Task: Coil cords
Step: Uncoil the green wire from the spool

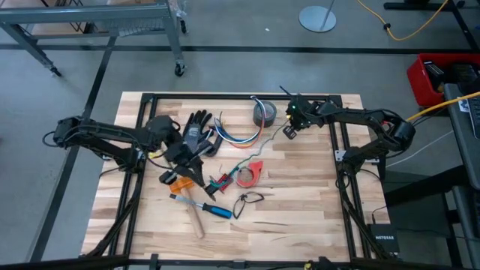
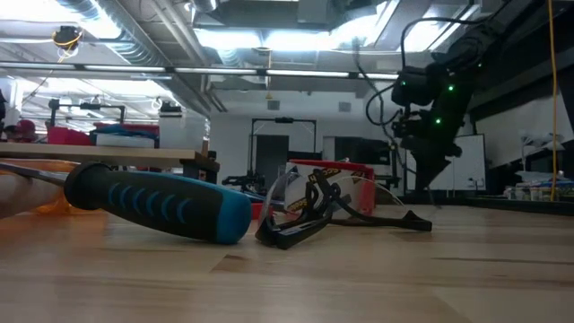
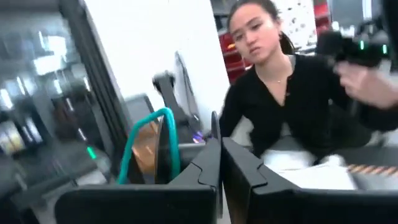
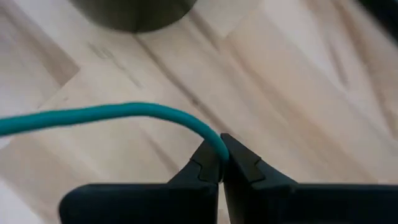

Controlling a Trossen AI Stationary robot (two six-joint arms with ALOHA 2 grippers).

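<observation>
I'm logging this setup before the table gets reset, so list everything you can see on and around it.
cords: one loose bundle, blue, yellow, white and orange, table's far middle, beside the glove
teal wire: one, pinched in the right gripper
glove: one, black and grey, left of the cords
grey tape roll: one, far edge
red tape dispenser: one, table middle
screwdriver: one, blue and black handle, near side
black-framed pair of glasses: one, right of the screwdriver
person: one, black top, beyond the table
left gripper: shut, over the table's left middle
right gripper: shut on the teal wire, by the grey tape roll
</observation>
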